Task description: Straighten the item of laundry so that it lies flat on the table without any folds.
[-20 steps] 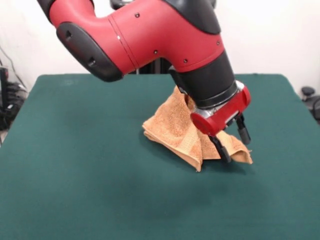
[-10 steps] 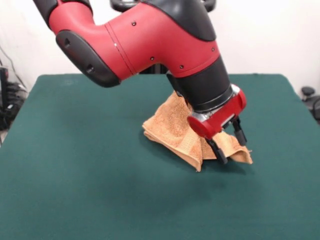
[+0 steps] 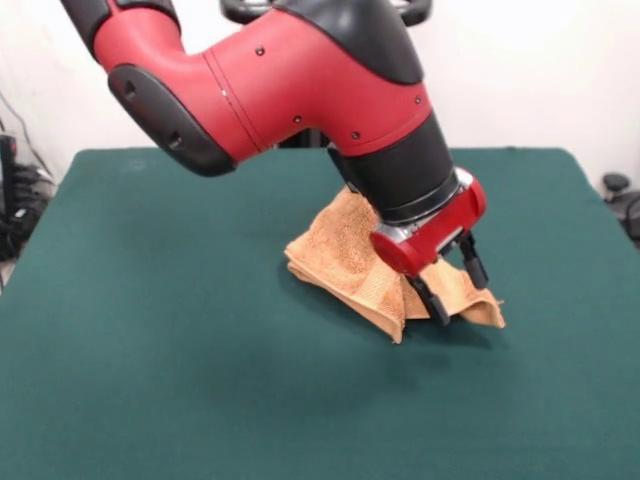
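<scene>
The orange-tan towel (image 3: pixel 345 262) lies crumpled and folded near the middle of the dark green table (image 3: pixel 150 350), with a doubled corner pointing toward the near side and another flap to the right. My gripper (image 3: pixel 457 292) is open just above the towel's right flap, its two black fingers (image 3: pixel 433 300) spread and empty. The red and black arm comes down from the upper left and hides the towel's far part. The white tag does not show.
Cables and dark equipment (image 3: pixel 15 210) sit beyond the table's left edge, and a dark object (image 3: pixel 620 195) beyond the right edge. A white wall stands behind the table.
The gripper and arm have barely moved, and the gripper is still just above the towel's right flap. The towel has not moved.
</scene>
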You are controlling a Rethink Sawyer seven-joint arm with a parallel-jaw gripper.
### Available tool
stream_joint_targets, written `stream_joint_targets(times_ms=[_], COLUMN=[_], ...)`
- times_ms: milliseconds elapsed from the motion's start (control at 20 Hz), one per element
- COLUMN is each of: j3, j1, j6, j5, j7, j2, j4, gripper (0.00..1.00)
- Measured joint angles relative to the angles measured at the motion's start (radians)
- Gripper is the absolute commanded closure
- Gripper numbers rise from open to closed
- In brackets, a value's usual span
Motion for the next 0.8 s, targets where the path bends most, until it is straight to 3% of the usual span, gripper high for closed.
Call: stream_joint_targets(times_ms=[800], j3=[0.000], j1=[-0.004], j6=[0.000], j5=[-0.002], j7=[0.000], j2=[0.058], j4=[0.023], gripper=[0.00])
